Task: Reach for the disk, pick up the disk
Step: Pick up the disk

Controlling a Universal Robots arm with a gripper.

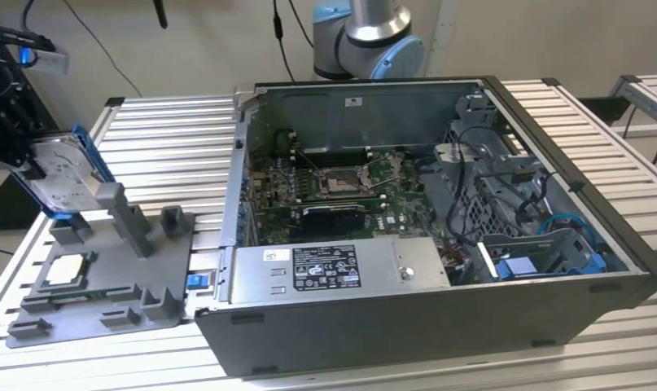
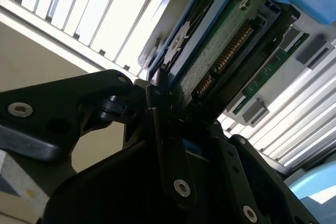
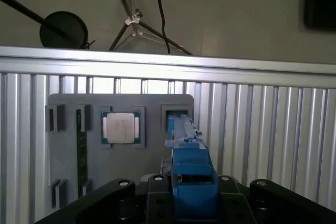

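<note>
The disk [image 1: 62, 175] is a silver-grey drive in a blue frame, held on edge and tilted at the exterior view's far left. My gripper [image 1: 29, 167] is shut on it from above. The drive's lower end sits just over the back of the grey slotted stand [image 1: 100, 281]; I cannot tell whether it touches. In the second wrist view the disk [image 2: 220, 45] shows its green circuit board, clamped between the black fingers [image 2: 168, 145]. In the first wrist view the disk's blue edge [image 3: 191, 174] runs from the gripper [image 3: 193, 195] toward a slot of the stand [image 3: 152, 103].
A square silver processor chip [image 1: 65, 271] [image 3: 122, 128] lies in the stand, with a memory stick [image 3: 80, 150] beside it. An open computer case [image 1: 415, 204] stands to the right on the slatted aluminium table [image 1: 165, 130]. The arm's base [image 1: 366, 37] is behind the case.
</note>
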